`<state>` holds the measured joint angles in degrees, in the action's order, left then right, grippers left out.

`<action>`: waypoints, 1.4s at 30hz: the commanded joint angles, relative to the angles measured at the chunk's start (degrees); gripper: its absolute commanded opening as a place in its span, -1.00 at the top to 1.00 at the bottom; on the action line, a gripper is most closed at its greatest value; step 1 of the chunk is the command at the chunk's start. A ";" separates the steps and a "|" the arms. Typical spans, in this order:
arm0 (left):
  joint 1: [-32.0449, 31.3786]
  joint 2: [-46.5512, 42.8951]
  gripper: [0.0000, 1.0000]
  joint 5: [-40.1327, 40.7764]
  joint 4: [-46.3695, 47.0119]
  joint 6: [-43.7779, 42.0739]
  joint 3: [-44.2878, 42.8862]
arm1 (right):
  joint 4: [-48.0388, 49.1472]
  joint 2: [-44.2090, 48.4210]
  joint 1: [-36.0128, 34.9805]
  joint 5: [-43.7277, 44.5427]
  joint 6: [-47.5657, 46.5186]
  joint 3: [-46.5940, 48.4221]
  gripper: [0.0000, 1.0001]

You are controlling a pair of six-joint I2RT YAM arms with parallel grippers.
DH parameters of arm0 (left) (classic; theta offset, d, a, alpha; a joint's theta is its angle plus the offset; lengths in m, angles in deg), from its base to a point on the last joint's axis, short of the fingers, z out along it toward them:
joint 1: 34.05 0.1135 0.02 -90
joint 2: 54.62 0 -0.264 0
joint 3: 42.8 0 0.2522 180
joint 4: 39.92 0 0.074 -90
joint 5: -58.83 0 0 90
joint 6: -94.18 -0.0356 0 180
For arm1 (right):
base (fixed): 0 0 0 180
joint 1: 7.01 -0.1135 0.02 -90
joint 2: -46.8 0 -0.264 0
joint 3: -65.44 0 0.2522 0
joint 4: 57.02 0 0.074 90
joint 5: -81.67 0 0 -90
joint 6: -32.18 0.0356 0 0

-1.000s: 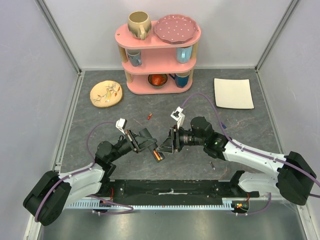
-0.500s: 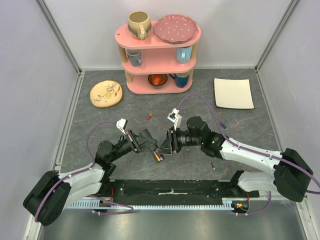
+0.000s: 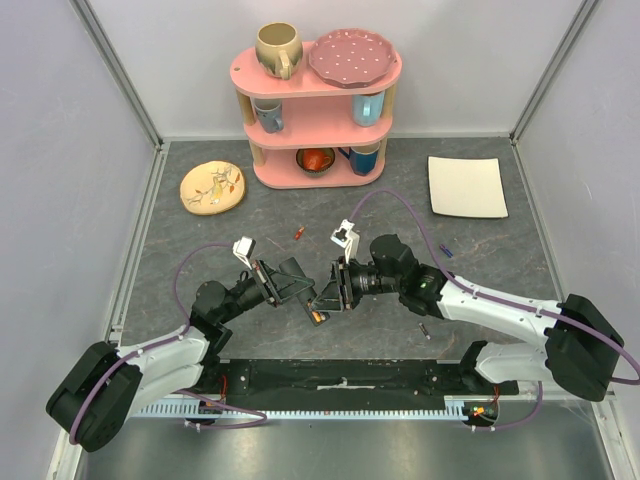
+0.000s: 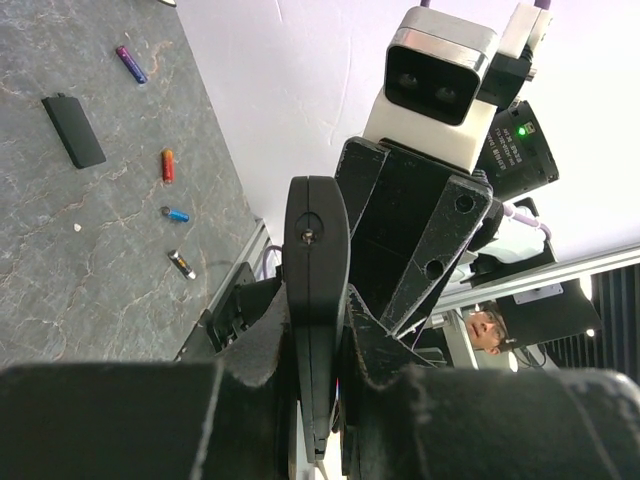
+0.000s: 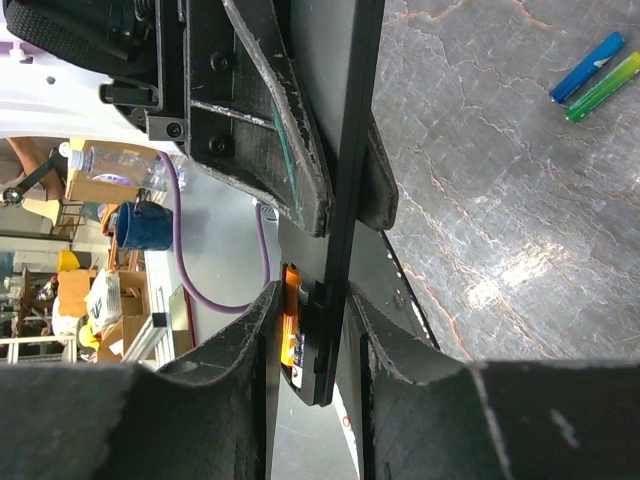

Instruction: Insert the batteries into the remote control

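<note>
Above the table's [image 3: 480, 270] near edge, our left gripper [image 3: 300, 292] clamps the remote control [image 5: 346, 150] slot-up. The right gripper's [image 5: 315, 305] half-closed jaws straddle its end and an orange battery [image 5: 291, 330], contact unclear. We should squeeze squarely and slowly.

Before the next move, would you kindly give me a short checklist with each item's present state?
1. Grip of the left tool on the remote control: ok.
2. The remote is held up off the table: ok.
3. The orange battery is in the remote's slot; fully seated: cannot tell.
4. The right tool flanks the remote's end and that battery; firm contact: cannot tell.
5. A spare blue battery and green battery lie loose on the table: ok.
6. The flat black piece, likely the cover, lies on the table: ok.
</note>
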<state>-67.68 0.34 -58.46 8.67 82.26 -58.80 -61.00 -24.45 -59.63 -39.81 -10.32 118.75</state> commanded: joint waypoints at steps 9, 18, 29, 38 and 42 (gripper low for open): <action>-0.30 -1.26 0.96 -0.40 3.22 -0.92 -2.95 | -2.66 -2.06 -0.38 2.13 -1.28 1.67 0.42; -0.30 -1.17 0.96 -0.22 2.87 -1.36 -2.51 | -2.31 1.10 -0.20 3.10 0.04 2.02 0.02; -0.30 -1.08 0.96 -0.13 2.17 -1.71 -3.30 | -1.87 1.63 -0.20 -0.59 0.39 -0.79 0.02; -0.21 -0.47 0.96 0.22 -1.00 -4.52 -3.03 | -12.74 6.11 2.43 3.01 -6.45 7.72 -0.20; -0.21 0.23 0.96 0.39 -0.91 -4.96 -2.77 | -23.21 8.22 4.01 3.79 -11.81 15.09 -0.28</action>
<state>-67.92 0.15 -58.51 6.74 80.31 -59.98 -74.69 -19.64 -56.87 -37.25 -15.21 125.66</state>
